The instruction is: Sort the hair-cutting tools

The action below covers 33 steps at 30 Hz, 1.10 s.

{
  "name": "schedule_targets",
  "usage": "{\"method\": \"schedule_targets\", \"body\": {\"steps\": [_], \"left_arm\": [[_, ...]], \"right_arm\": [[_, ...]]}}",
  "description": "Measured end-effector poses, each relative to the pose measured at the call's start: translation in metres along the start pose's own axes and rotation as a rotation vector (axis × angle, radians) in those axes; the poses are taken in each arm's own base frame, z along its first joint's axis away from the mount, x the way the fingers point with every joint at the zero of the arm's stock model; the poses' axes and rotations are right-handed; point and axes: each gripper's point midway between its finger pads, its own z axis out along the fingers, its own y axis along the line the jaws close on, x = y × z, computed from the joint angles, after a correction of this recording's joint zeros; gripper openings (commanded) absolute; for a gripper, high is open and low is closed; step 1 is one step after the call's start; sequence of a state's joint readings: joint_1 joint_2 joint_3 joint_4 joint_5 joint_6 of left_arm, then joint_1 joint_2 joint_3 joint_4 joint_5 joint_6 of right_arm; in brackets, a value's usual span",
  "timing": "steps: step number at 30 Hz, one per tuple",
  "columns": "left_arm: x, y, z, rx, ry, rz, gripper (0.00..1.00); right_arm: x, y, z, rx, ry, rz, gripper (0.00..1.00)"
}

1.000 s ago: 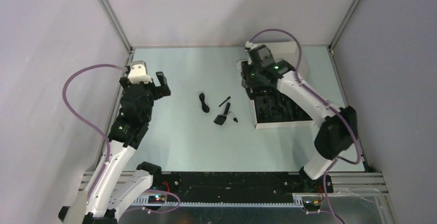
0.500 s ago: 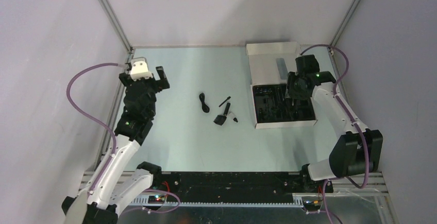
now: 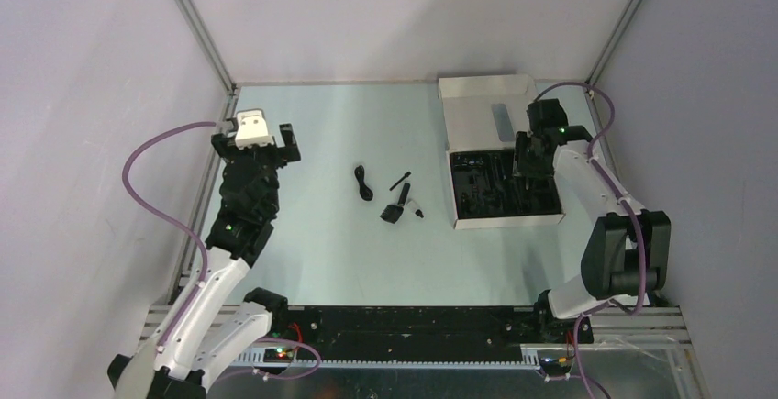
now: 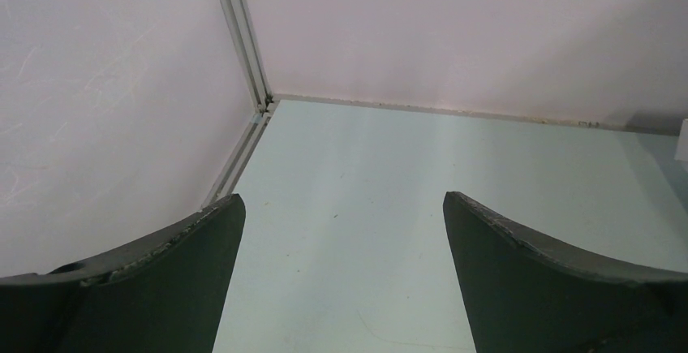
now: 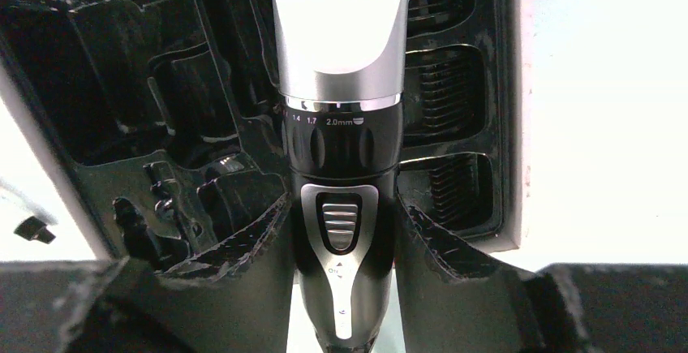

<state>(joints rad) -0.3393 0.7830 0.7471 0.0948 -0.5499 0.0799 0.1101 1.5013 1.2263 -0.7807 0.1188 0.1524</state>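
Observation:
The black-and-silver hair clipper (image 5: 341, 85) is held by its black lower body, my right gripper (image 5: 341, 207) shut on it with a finger on each side. It hangs over the black moulded tray (image 5: 97, 69) of the white box (image 3: 506, 222); in the top view my right gripper (image 3: 535, 156) is above the tray's right part. Ribbed black comb attachments (image 5: 442, 85) lie in the tray's right-hand pockets. On the table's middle lie a black coiled cord (image 3: 363, 182), a thin black stick-brush (image 3: 400, 180) and a small black piece (image 3: 394, 209). My left gripper (image 3: 253, 142) (image 4: 341, 207) stands open and holds nothing.
The box's white lid (image 3: 472, 110) lies flat behind the tray, near the back wall. Metal frame posts (image 3: 197, 27) rise at both back corners. In the left wrist view, bare table runs to the back-left corner post (image 4: 243, 36).
My right arm has swung from the box's back-left side to its right side, uncovering the lid, still gripping the clipper. The left arm has shifted only slightly.

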Motion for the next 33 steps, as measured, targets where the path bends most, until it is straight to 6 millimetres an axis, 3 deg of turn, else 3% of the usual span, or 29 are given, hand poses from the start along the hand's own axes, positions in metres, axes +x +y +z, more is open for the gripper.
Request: {"method": "schedule_targets", "body": {"steps": [11, 23, 29, 33], "left_arm": [[-0.009, 0.001, -0.005, 0.004, -0.049, -0.002, 1.0], [-0.012, 0.004, -0.008, -0.002, -0.065, -0.007, 1.0], [-0.013, 0.004, -0.008, -0.002, -0.067, -0.008, 1.0], [-0.013, 0.004, -0.008, -0.002, -0.069, -0.009, 1.0]], "right_arm": [[0.017, 0.001, 0.035, -0.005, 0.07, -0.073, 0.12], [0.029, 0.003, 0.047, -0.032, 0.089, -0.121, 0.17], [0.033, 0.004, 0.051, -0.036, 0.099, -0.13, 0.27], [0.03, 0.004, 0.052, -0.037, 0.087, -0.129, 0.4]]}}
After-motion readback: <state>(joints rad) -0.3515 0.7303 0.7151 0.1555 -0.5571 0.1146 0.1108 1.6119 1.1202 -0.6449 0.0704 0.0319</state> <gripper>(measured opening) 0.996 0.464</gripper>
